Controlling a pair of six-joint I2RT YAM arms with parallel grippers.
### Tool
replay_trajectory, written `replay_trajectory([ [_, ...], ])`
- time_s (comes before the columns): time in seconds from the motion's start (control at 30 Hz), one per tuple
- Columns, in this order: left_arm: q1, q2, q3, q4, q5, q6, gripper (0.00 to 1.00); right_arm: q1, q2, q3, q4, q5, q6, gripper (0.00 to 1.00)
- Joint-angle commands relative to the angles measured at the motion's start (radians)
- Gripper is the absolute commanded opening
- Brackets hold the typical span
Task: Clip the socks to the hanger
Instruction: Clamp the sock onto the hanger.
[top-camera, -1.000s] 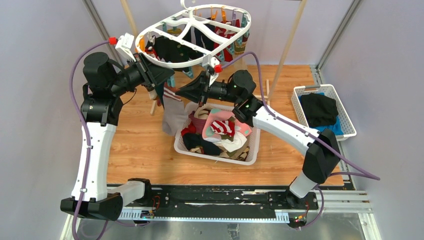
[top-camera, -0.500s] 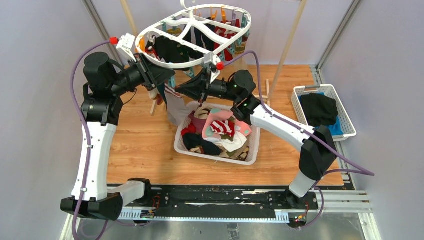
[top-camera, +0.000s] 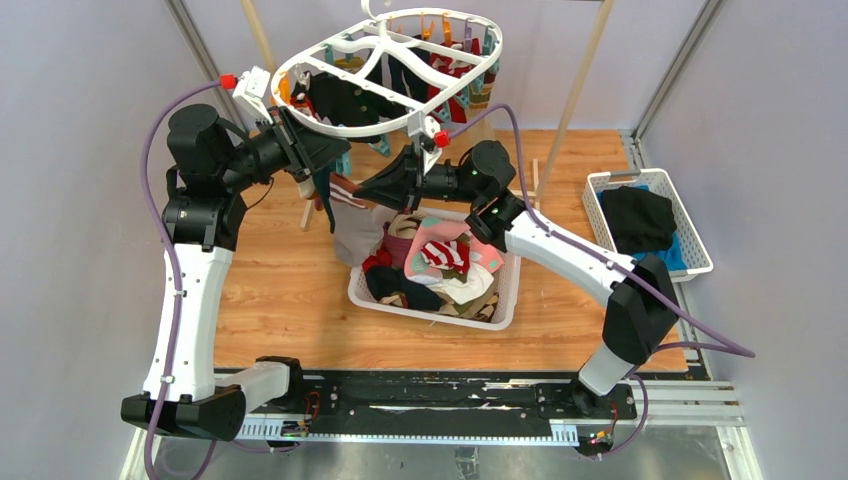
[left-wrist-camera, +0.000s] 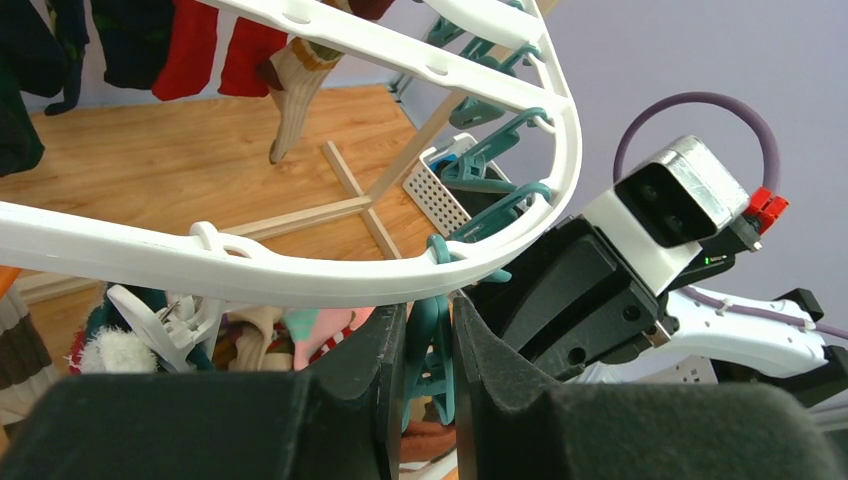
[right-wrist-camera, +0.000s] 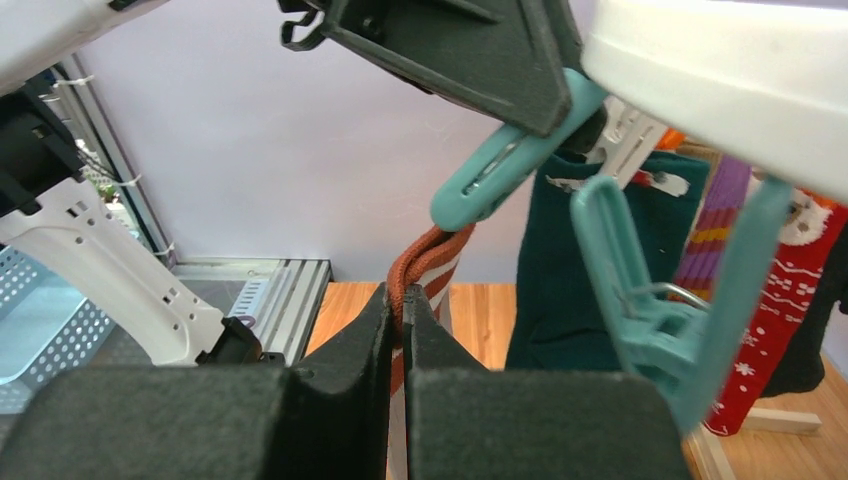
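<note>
Rust-striped sock: cuff pinched in fully closed right gripper, body hanging below. Teal clothespin just above fingertips, mouth angled down at cuff, squeezed by left gripper under hanger rim. Likely next: raise cuff into mouth.

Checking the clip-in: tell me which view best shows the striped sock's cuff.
Right wrist: the striped sock's cuff sits centre, pinched in the right gripper just under a teal clothespin. Top external shows the sock hanging small; left wrist does not clearly show it.
</note>
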Motion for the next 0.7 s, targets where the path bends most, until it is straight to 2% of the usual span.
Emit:
replay_trajectory([
  [0.0,-0.004,0.005,-0.008,0.012,0.051,0.009,0.09,-0.002,-0.04,0.002,0.014,-0.073,-0.021,0.0],
  [0.27,-0.004,0.008,-0.011,0.011,0.049,0.011,0.09,-0.004,-0.017,0.025,0.074,-0.07,0.0,0.0],
  [0.5,-0.004,0.002,-0.011,0.005,0.06,0.019,0.09,-0.024,0.015,-0.003,0.242,0.093,0.088,0.0],
  [0.67,-0.004,-0.002,-0.008,0.0,0.074,0.028,0.08,-0.028,0.034,0.002,0.246,0.138,0.099,0.0],
])
